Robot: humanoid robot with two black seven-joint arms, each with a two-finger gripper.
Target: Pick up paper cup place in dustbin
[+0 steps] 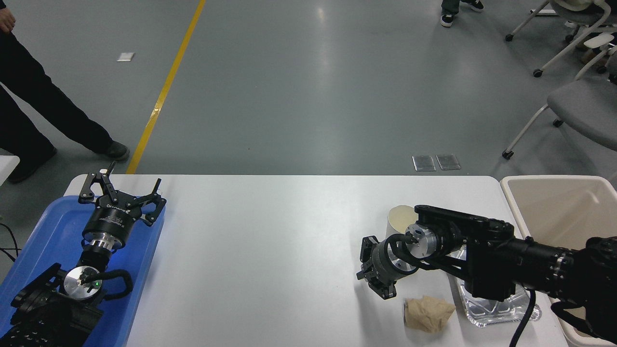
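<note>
The white paper cup (pixel 399 218) stands upright on the white table (pixel 270 241), partly hidden behind my right arm's wrist. My right gripper (pixel 370 268) is just in front and to the left of the cup, low over the table and pointing left. It is closed, with nothing between its fingers and not around the cup. The beige dustbin (pixel 569 212) sits off the table's right end, behind my right arm. My left gripper (pixel 120 189) is parked open over the blue tray (pixel 43 231) at the lower left.
A crumpled brown paper wad (pixel 427 313) lies on the table just below my right gripper. A foil tray (pixel 496 308) sits beside it under the right arm. A person's legs (pixel 29 106) are at the far left, and office chairs (pixel 578 106) at the upper right.
</note>
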